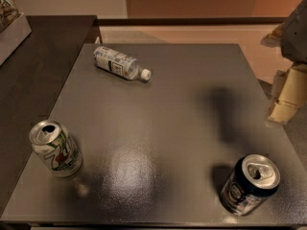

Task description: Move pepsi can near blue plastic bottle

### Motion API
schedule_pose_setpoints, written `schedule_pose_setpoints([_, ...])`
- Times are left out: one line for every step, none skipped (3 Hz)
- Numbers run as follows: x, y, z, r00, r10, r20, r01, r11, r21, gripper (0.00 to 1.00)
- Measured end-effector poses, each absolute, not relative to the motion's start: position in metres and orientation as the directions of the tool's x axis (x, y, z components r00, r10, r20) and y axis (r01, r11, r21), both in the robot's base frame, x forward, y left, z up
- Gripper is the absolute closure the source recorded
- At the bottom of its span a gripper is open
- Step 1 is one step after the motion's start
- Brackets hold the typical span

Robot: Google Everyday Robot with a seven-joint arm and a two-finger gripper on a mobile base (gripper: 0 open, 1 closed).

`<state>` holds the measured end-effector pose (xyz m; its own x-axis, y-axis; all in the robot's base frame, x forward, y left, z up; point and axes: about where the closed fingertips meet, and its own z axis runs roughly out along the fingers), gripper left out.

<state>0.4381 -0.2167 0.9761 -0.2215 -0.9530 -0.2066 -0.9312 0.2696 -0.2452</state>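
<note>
Pincer at right edge, table open between pepsi can, bottle

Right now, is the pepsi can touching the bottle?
Apart: camera view shows bare table between pepsi can and blue plastic bottle; gripper at right edge.

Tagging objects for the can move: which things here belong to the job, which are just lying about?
In the job:
pepsi can, standing front right
blue plastic bottle, on its side at the back
gripper, at the right edge of view

Lying about:
white-and-green can, standing front left
</note>
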Motion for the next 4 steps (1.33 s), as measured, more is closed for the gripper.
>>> schedule_pose_setpoints([0.438,-0.217,0.976,-0.222,-0.953,-0.207,-0.931,0.270,-0.245,0.00])
schedule_pose_setpoints([0.438,-0.221,0.983,-0.218,-0.947,-0.235,-0.932,0.273,-0.238,0.00])
schedule_pose_setpoints([0.422,-0.222,0.983,-0.205,-0.937,-0.282,-0.938,0.271,-0.216,0.00])
schedule_pose_setpoints([0.398,-0.218,0.978,-0.196,-0.917,-0.347,-0.946,0.270,-0.180,0.00])
